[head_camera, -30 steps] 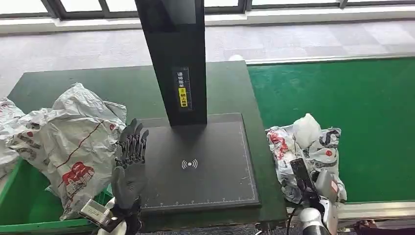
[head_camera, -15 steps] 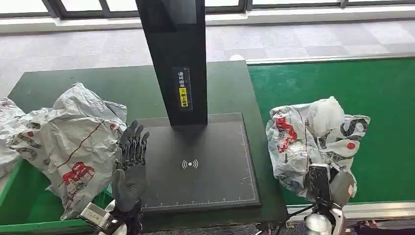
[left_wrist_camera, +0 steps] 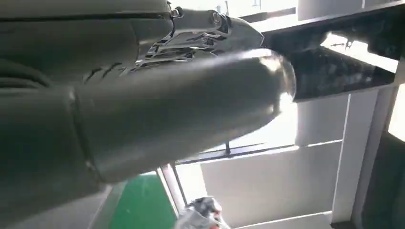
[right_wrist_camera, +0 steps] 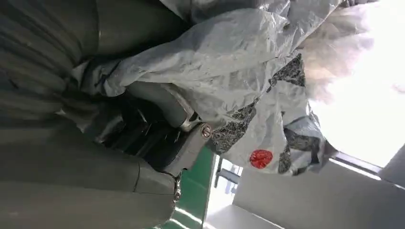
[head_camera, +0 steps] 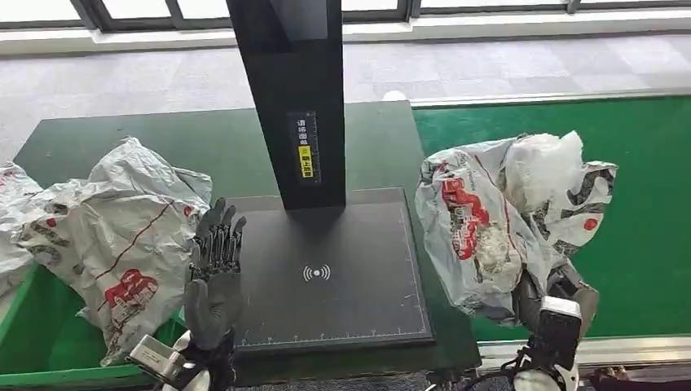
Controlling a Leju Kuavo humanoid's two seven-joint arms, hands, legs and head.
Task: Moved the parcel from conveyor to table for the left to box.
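Note:
A crumpled grey plastic parcel (head_camera: 497,220) with red and black print hangs in the air between the green conveyor (head_camera: 603,163) and the dark table (head_camera: 383,147). My right hand (head_camera: 547,300) grips it from below, mostly hidden under the bag; in the right wrist view the parcel (right_wrist_camera: 248,67) drapes over that hand (right_wrist_camera: 157,129). My left hand (head_camera: 216,269) stands upright with fingers straight and apart at the left edge of the black scanner pad (head_camera: 342,277), holding nothing. In the left wrist view its thumb (left_wrist_camera: 181,109) is close up.
A black scanner post (head_camera: 293,98) rises from the back of the pad. Large grey parcels (head_camera: 114,236) lie piled over a green box (head_camera: 41,342) at the left. The conveyor's pale rail (head_camera: 619,349) runs along the front right.
My right hand has lifted the parcel up off the conveyor and carried it left toward the table. The left hand has stayed in place.

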